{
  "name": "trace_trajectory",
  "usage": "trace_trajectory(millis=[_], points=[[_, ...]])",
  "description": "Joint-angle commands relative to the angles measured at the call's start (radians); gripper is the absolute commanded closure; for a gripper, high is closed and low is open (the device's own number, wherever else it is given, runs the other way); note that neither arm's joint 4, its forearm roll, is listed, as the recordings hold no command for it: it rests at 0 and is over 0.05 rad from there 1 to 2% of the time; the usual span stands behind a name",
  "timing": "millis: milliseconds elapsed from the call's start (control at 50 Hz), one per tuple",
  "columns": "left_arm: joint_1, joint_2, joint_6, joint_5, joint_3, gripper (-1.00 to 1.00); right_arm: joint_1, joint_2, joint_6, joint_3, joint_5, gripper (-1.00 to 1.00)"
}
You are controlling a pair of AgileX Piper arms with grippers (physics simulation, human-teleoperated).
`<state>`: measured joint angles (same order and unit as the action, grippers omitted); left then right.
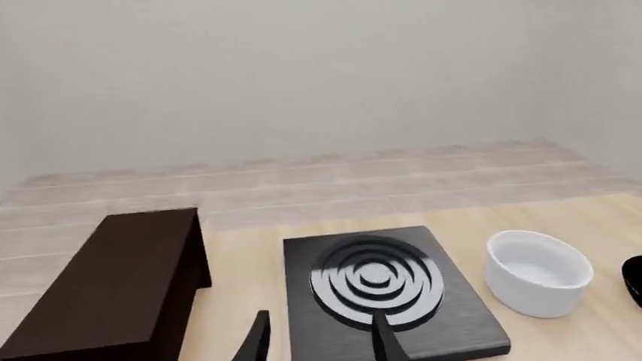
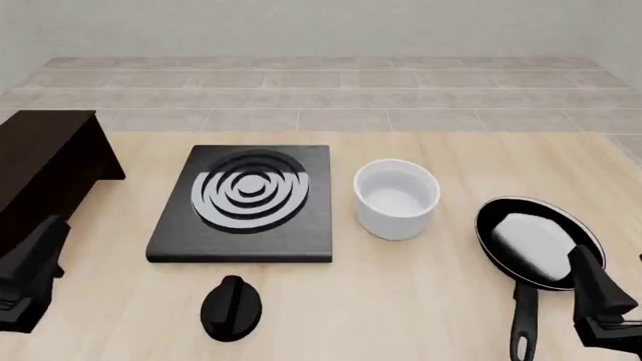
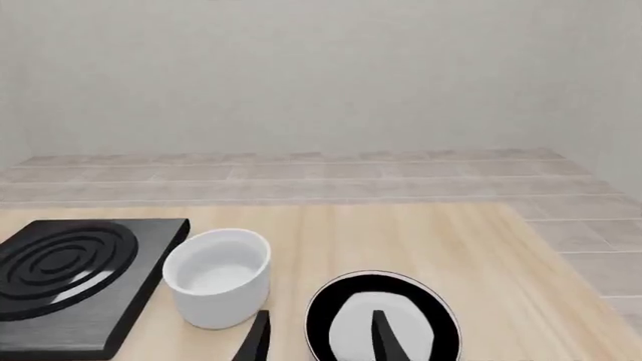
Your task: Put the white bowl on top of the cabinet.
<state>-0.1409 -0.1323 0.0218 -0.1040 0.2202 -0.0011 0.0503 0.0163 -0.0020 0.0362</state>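
The white bowl [image 2: 398, 198] stands upright and empty on the wooden table, just right of the stove plate; it also shows in the left wrist view [image 1: 537, 271] and the right wrist view [image 3: 218, 277]. The cabinet [image 2: 45, 162], dark brown with a flat bare top, stands at the table's left side [image 1: 120, 286]. My left gripper [image 2: 35, 265] hovers low at the near left, in front of the cabinet, open [image 1: 321, 342] with nothing between its fingers. My right gripper [image 2: 597, 292] is at the near right over the pan's handle side, open [image 3: 319, 340] and holding nothing. Both are well short of the bowl.
A flat black stove plate [image 2: 246, 203] with concentric rings lies between cabinet and bowl. A black frying pan [image 2: 537, 241] with a white patch sits right of the bowl, handle toward me. A black round knob [image 2: 231, 307] lies in front of the stove plate.
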Motion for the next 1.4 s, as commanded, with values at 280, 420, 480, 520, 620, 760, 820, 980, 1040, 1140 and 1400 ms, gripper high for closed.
trace_trajectory(millis=[280, 420, 480, 520, 620, 760, 820, 980, 1040, 1140, 1400], points=[[-0.182, -0.254, -0.041, -0.098, 0.261, -1.00, -0.001, 0.023, 0.011, 0.000, 0.017, -1.00], [-0.250, -0.398, -0.025, -0.031, 0.312, -1.00, 0.000, 0.017, 0.010, -0.001, 0.010, -1.00], [-0.261, -0.435, -0.014, -0.021, 0.339, -1.00, 0.002, -0.012, -0.010, -0.001, -0.006, -1.00], [-0.294, -0.490, 0.017, -0.018, 0.381, -1.00, 0.001, 0.008, 0.000, 0.000, 0.008, -1.00], [-0.336, -0.561, 0.009, -0.018, 0.427, -1.00, 0.002, -0.008, -0.015, 0.000, 0.003, -1.00], [-0.365, -0.652, -0.001, -0.001, 0.482, -1.00, 0.001, 0.010, 0.000, 0.000, 0.010, -1.00], [-0.387, -0.693, 0.032, -0.004, 0.522, -1.00, 0.002, -0.017, -0.009, -0.001, -0.011, -1.00], [-0.444, -0.757, 0.048, -0.013, 0.620, -1.00, 0.002, -0.030, -0.010, -0.002, -0.025, -1.00], [-0.466, -0.786, 0.048, -0.025, 0.660, -1.00, 0.000, 0.003, 0.009, -0.001, -0.004, -1.00], [-0.510, -0.863, 0.036, -0.049, 0.723, -1.00, 0.001, -0.022, 0.001, -0.005, -0.027, -1.00], [-0.557, -1.025, 0.037, -0.099, 0.895, -1.00, 0.002, -0.042, -0.012, -0.007, -0.041, -1.00]])
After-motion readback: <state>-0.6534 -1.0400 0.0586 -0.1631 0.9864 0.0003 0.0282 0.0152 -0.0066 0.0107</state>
